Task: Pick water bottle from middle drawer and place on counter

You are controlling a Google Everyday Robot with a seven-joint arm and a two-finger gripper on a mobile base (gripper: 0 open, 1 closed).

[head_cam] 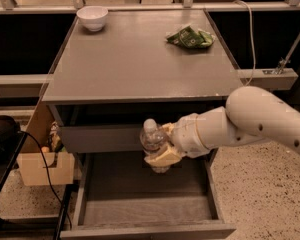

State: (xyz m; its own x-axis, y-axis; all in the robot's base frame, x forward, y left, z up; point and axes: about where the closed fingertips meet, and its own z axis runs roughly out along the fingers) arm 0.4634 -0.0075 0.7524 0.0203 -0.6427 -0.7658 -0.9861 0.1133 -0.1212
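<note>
The water bottle is a small clear bottle with a white cap, held upright. My gripper is shut on the water bottle, its cream fingers wrapped around the lower body. It holds the bottle above the open middle drawer, in front of the closed drawer front above it. The drawer's bare floor lies below. The counter is the grey cabinet top above and behind the bottle. My white arm reaches in from the right.
A white bowl stands at the counter's back left and a green snack bag lies at the back right. A cardboard box with cables sits on the floor at the left. A white ledge juts out on the right.
</note>
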